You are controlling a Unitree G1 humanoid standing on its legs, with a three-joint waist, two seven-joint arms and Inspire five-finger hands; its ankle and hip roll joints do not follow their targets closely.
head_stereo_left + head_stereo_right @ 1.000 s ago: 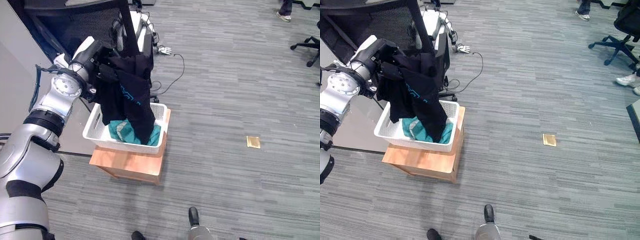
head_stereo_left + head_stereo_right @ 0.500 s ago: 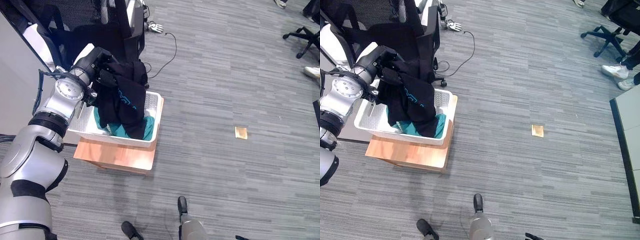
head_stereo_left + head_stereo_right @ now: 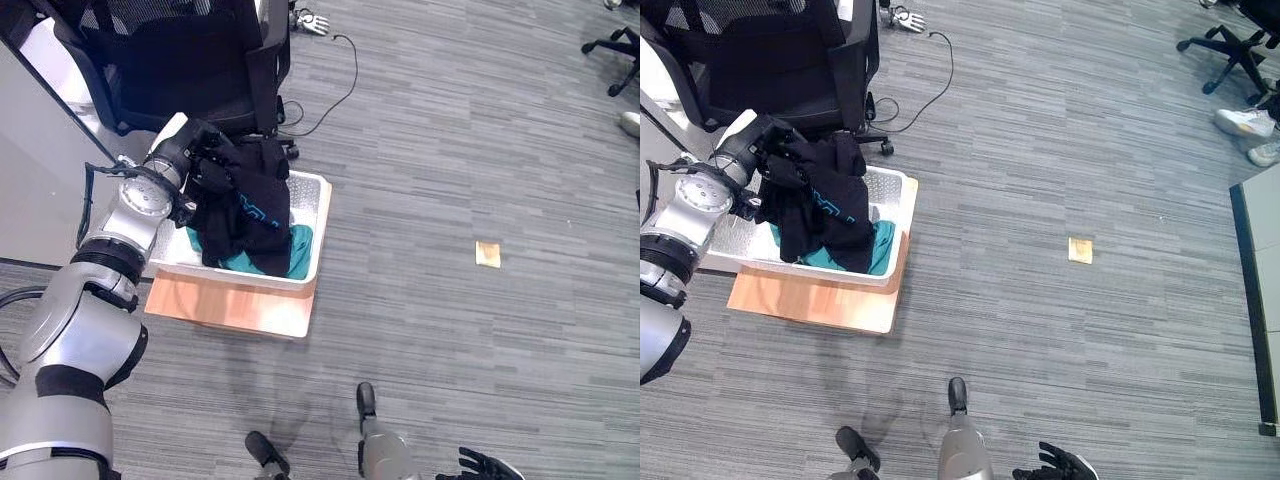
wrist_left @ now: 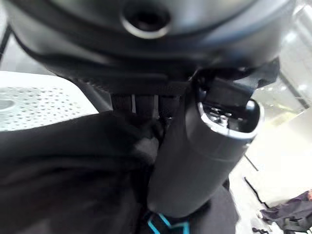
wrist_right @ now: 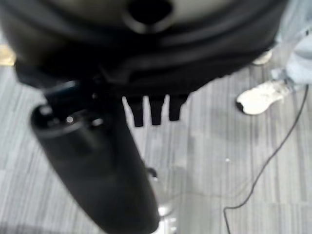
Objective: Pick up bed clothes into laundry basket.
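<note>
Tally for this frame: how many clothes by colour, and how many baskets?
Black garment, held by the left hand over the basket: 1
Teal garment lying in the basket: 1
White laundry basket on a wooden stand: 1
Total: 3

1. Grey striped carpet floor [image 3: 450, 150] runs across the frame below me.
2. At left of centre a low wooden bench [image 3: 235, 305] stands on the floor.
3. The white laundry basket [image 3: 310, 235] sits directly on the bench, covering most of its top.
4. A black office chair [image 3: 190, 60] stands on the floor at upper left, just behind the basket.
5. A small tan square [image 3: 487, 254] lies on the floor right of centre, well apart from the bench.
</note>
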